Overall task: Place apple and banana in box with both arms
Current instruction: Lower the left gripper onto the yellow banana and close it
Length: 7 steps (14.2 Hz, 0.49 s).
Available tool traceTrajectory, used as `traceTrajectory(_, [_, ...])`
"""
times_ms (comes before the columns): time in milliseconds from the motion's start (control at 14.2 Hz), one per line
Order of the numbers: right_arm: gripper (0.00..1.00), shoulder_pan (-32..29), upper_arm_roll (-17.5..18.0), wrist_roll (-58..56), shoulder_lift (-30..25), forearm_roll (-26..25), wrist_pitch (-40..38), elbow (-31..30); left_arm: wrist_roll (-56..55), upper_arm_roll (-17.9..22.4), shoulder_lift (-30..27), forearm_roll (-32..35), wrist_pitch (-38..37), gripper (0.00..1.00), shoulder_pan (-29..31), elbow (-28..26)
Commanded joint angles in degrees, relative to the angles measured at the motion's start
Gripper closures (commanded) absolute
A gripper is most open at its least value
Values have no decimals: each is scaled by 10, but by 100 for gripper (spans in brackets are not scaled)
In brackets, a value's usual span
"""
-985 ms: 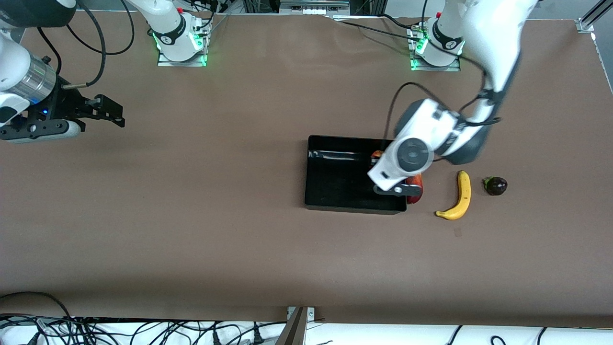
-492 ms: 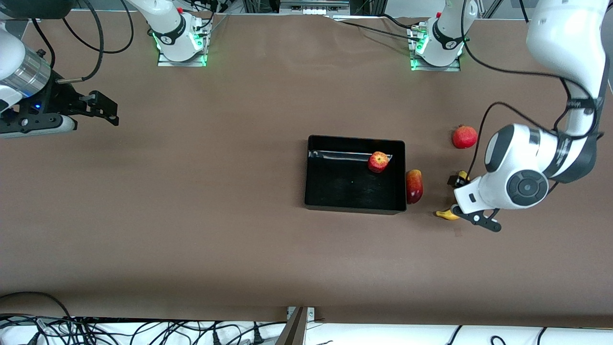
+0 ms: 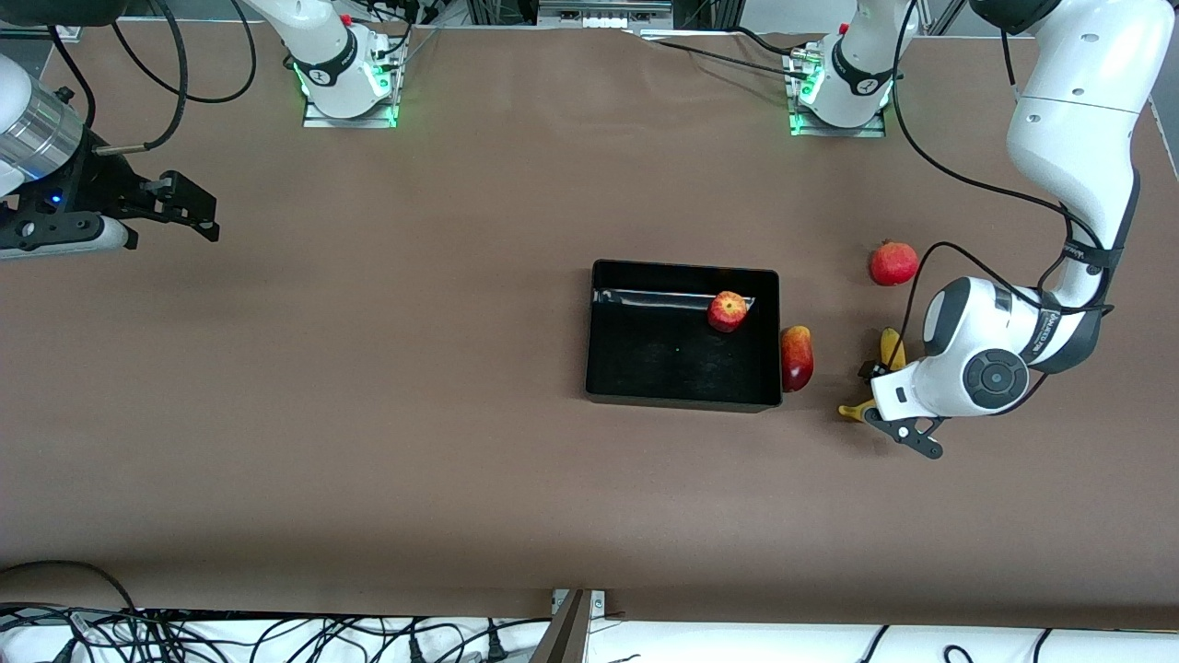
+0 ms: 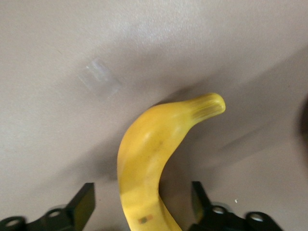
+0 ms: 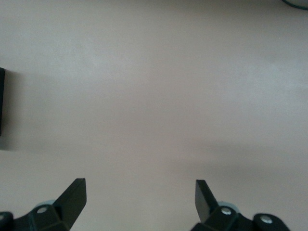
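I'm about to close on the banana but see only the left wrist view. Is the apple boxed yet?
Observer: Yes, the apple lies inside the black box, by its wall farther from the front camera.
Operator: Anything between banana and box?
Observer: A red-yellow mango-like fruit lies beside the box wall, between it and the banana under the left hand.
Operator: And the right hand?
Observer: It waits open over the table at the right arm's end.

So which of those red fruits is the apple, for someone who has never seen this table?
Find the black box in the middle of the table. The apple is the only fruit inside it, against the wall nearest the robots' bases. It is small, round and red with yellowish patches, unlike the elongated red-yellow fruit just outside the box or the plain red round fruit near the left arm's end.
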Motion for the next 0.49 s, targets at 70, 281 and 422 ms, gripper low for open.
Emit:
traceTrajectory(70, [0,-11,7,4,-1,-6,0,6,32,-7,-14,12,0,100,5,-10])
traceTrajectory(281, [0,-12,7,5,0,-5,-5,6,30,-6,-15,12,-1,100,5,-8])
traceTrajectory(422, [0,-12,7,5,0,-5,-5,6,25,-12,-38,3,-34,100,3,5])
